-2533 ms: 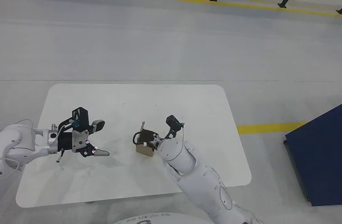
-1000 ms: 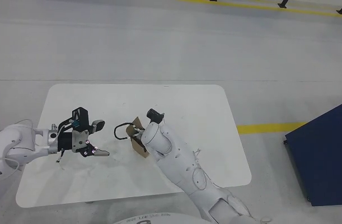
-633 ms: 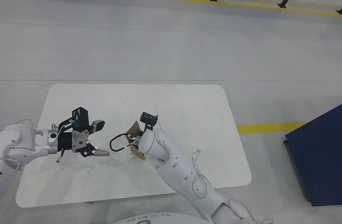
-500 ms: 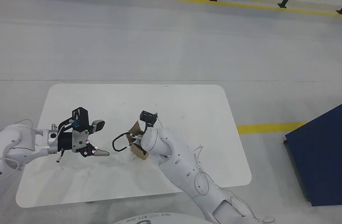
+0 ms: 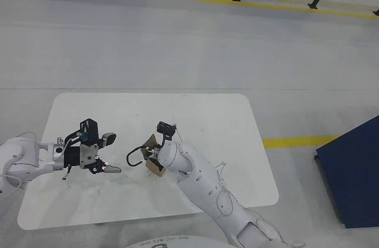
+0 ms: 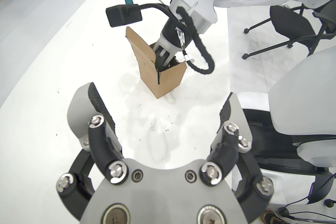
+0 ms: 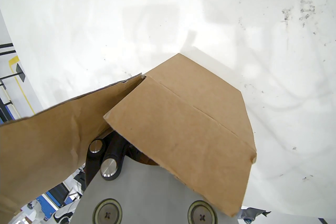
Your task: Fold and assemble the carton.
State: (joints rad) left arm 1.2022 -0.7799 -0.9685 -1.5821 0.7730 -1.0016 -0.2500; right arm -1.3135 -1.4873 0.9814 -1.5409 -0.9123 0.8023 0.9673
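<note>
A small brown carton [image 5: 155,166] stands upright near the middle of the white table [image 5: 195,111], its top open and one flap [image 6: 137,45] standing up. My right gripper [image 6: 163,57] is plunged into the open top from above, and the carton walls hide its fingers. In the right wrist view the carton's flaps [image 7: 183,125] cover the gripper's fingers. My left gripper [image 6: 160,95] hovers open above the table a short way to the carton's left, pointing at it with nothing between its fingers [image 5: 105,162].
The table top around the carton is bare apart from scuff marks. A blue panel [image 5: 363,167] stands on the floor off the table's right. Black office chairs [image 6: 288,22] stand beyond the table edge behind the right arm.
My right wrist has swung round above the carton, and the carton has turned and shifted slightly toward the left gripper. The left arm has kept still.
</note>
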